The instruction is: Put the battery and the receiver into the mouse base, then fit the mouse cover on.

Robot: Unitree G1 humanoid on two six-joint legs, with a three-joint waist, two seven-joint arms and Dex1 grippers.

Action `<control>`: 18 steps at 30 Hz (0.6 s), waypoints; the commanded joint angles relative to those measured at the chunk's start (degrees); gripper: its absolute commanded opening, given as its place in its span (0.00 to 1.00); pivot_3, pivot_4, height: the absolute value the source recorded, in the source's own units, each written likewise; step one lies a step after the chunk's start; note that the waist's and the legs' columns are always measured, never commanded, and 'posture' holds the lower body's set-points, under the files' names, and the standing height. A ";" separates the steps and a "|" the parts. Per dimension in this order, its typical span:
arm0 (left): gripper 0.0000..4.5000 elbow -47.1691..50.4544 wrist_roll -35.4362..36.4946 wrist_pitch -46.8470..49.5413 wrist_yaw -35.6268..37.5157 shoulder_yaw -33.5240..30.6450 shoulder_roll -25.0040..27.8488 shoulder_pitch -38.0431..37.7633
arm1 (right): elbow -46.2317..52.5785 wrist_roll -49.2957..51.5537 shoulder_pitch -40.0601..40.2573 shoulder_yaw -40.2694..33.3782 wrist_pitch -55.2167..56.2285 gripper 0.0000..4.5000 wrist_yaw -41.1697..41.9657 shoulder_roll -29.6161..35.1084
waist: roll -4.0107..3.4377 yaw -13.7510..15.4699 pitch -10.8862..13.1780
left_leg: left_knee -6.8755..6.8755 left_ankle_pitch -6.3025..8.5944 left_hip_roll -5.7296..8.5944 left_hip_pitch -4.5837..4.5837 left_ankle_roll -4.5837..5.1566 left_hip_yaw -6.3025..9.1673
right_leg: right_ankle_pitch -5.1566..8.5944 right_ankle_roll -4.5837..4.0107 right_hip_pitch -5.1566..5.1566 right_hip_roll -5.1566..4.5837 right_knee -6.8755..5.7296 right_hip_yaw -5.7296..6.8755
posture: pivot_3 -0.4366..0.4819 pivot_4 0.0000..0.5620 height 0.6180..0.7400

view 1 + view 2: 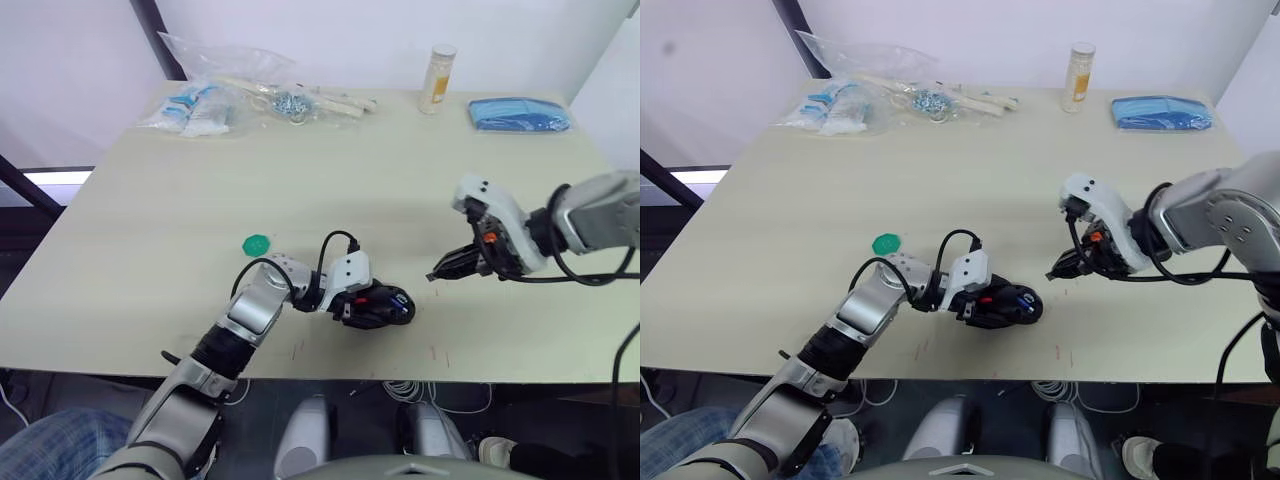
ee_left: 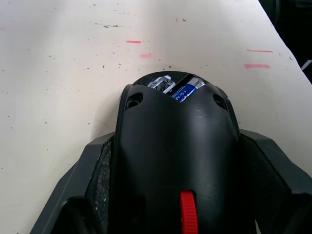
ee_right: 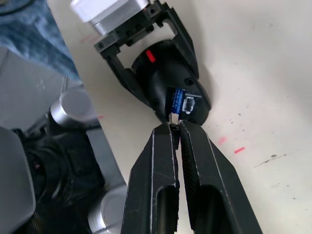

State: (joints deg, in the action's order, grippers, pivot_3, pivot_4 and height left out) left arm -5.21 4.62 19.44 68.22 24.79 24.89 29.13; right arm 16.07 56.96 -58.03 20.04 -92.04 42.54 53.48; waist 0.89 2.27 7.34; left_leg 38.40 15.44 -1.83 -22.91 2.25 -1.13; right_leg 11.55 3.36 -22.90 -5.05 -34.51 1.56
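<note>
My left gripper (image 1: 360,305) is shut on the mouse base (image 1: 385,308), a black oval body resting near the table's front edge. Its fingers (image 2: 87,180) clamp both sides of the base (image 2: 175,146), whose red patch (image 2: 187,217) faces up. The blue battery (image 2: 187,90) lies in the open compartment at the far end. My right gripper (image 1: 437,275) is shut on a small silvery plug that looks like the receiver, and its tips (image 3: 176,127) hover just off that open end, close to the battery (image 3: 178,101). The mouse cover is out of view.
A round green disc (image 1: 256,243) lies left of the base. At the table's back stand clear plastic bags of parts (image 1: 215,100), a pale bottle (image 1: 437,78) and a blue cloth (image 1: 518,114). Small red marks (image 2: 256,65) dot the tabletop near the front edge.
</note>
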 commanded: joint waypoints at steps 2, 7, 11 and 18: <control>0.65 1.00 -1.09 1.92 -0.60 1.94 -0.25 -0.45 | -5.59 4.12 -5.69 6.65 -0.46 0.00 -4.09 -0.36 | -0.01 -0.10 0.00 | 0.00 0.00 0.05 -0.02 0.00 -0.01 | 0.00 0.00 0.00 -0.05 0.00 -0.02 | 0.48 0.27 1.00; 0.65 1.02 -1.24 2.63 -0.90 2.01 -0.14 -0.25 | -11.61 10.98 -12.47 14.37 -0.46 0.00 -9.76 -1.45 | -0.02 -0.13 0.01 | 0.00 0.00 0.07 -0.01 0.00 0.00 | -0.01 0.00 -0.02 -0.08 -0.03 -0.02 | 0.48 0.27 1.00; 0.65 0.50 -2.02 2.14 -1.09 2.39 0.23 0.17 | -17.55 15.05 -16.91 18.84 -0.46 0.00 -15.36 -4.10 | -0.02 -0.29 0.01 | 0.00 0.00 0.07 -0.03 0.00 -0.01 | 0.00 0.00 -0.01 -0.08 -0.01 0.00 | 0.48 0.27 1.00; 0.65 -0.25 -1.85 2.30 -0.95 2.45 0.15 0.90 | -29.98 25.78 -24.88 29.19 -0.46 0.00 -27.11 -10.81 | -0.03 -0.54 0.01 | -0.01 0.00 0.08 -0.04 0.00 -0.03 | -0.01 0.00 -0.02 -0.07 -0.11 0.09 | 0.48 0.27 1.00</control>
State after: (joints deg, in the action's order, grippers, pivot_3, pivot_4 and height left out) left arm -4.53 4.09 20.98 67.47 25.60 25.08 29.92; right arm -12.36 79.59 -81.54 48.67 -92.22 18.05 42.35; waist 0.86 1.73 7.36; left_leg 38.40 15.44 -1.74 -22.97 2.26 -1.17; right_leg 11.55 3.36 -22.92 -5.13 -34.60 1.64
